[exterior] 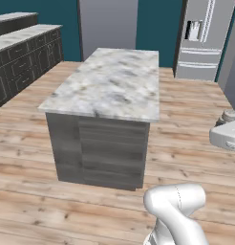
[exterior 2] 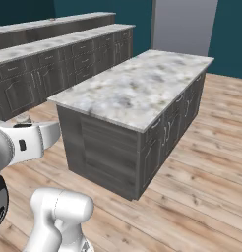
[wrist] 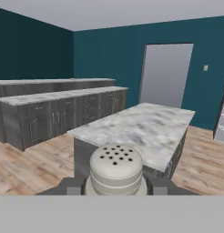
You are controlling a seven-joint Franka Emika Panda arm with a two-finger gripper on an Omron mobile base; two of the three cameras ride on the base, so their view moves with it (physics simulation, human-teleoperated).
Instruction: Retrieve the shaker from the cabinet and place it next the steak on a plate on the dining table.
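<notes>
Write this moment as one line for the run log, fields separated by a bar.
phase: carrying | gripper: shut on shaker | ahead: marble-topped island | plate and steak: not reached yet

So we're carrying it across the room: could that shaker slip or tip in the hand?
The shaker looks rigid, with ribbed sides, so the fingers flanking it probably hold. It sits upright, cap holes up; tilting might spill contents. It seems small and likely light.
</notes>
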